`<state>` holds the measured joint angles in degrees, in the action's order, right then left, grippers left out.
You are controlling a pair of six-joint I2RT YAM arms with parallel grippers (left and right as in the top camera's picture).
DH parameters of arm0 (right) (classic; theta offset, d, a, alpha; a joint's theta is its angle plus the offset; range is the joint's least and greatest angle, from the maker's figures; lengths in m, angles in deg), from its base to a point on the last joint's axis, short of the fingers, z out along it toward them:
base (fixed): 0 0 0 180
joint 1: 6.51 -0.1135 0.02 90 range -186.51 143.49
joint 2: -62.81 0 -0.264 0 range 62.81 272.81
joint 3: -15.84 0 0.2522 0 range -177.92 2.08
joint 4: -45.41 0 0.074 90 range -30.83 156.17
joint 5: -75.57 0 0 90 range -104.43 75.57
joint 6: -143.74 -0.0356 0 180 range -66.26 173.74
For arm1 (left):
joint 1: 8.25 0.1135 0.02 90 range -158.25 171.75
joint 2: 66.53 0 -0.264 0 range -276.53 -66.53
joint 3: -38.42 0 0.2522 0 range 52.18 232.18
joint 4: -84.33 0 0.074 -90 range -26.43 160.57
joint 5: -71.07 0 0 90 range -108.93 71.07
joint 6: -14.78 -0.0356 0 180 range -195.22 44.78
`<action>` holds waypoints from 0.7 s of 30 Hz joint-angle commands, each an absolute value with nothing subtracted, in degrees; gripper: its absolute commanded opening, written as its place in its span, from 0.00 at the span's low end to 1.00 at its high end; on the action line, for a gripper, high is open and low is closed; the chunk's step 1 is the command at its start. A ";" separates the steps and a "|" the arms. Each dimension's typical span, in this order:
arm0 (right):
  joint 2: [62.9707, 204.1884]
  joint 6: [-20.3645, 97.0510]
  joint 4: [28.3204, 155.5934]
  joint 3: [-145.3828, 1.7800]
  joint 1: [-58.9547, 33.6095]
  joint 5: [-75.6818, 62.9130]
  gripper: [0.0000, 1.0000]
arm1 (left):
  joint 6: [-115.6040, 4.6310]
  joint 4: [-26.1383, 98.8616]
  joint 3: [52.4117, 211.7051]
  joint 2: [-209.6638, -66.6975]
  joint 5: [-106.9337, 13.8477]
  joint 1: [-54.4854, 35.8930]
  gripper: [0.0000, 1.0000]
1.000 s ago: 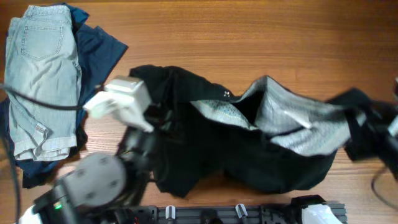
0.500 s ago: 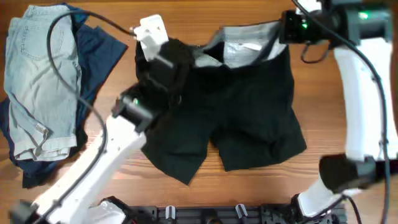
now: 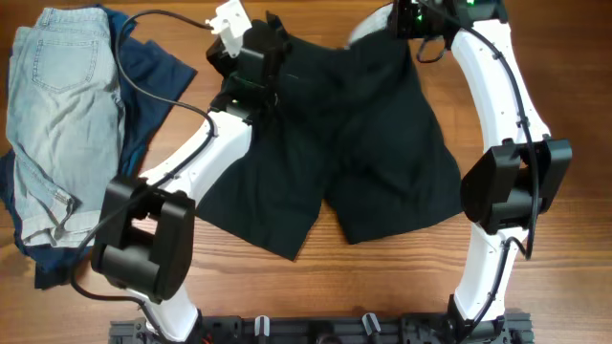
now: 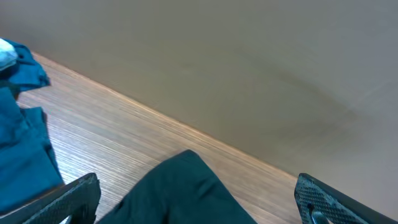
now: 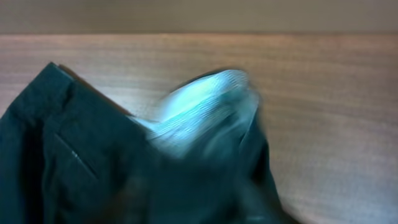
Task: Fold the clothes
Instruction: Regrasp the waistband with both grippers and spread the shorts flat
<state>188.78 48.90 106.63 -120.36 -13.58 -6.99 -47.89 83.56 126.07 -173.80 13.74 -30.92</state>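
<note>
1 blk shorts (image 3: 354, 143), mostly flat (L gripper (image 4: 199, 202) wide)

White arm links (image 3: 497, 91), black joint housings (image 3: 143, 244), thin black cables (image 3: 122, 72), possibly green status lights (image 3: 418, 14), carbon-weave claw fingers (image 4: 320, 198).

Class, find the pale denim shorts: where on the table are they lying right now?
In the overhead view, the pale denim shorts lie along the left side of the table, on top of a dark blue garment, left of the black shorts.
</note>
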 commanded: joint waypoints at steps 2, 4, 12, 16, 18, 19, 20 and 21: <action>189.15 48.79 105.34 -120.90 -12.73 -6.94 0.86 | -49.53 79.32 126.83 -172.99 13.43 -29.77 1.00; 189.15 48.35 108.19 -120.90 -12.09 -6.94 0.88 | -49.49 73.42 126.83 -172.09 12.73 -29.77 1.00; 189.13 44.00 134.33 -120.92 -5.25 0.62 0.91 | -49.44 48.74 126.83 -160.49 -5.19 -29.61 1.00; 188.12 46.30 138.68 -120.92 -4.95 0.47 0.81 | -49.22 42.19 126.83 -156.16 -11.11 -29.59 1.00; 185.48 46.50 140.10 -120.92 -5.03 0.36 0.79 | -49.01 41.18 126.83 -152.79 -12.07 -29.59 1.00; 182.68 45.49 142.26 -120.92 -5.06 -1.81 0.78 | -49.01 40.28 126.83 -150.10 -12.07 -29.59 1.00; 178.55 41.27 146.33 -120.90 -5.06 -8.06 0.77 | -49.03 38.12 126.83 -146.06 -12.07 -29.59 1.00; 175.93 39.55 148.47 -120.90 -5.06 -10.81 0.77 | -49.03 36.53 126.83 -143.92 -12.05 -29.59 1.00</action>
<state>184.82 43.79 145.80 -120.31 -4.90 -3.49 -49.16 39.19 126.62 -151.57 -10.65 -29.92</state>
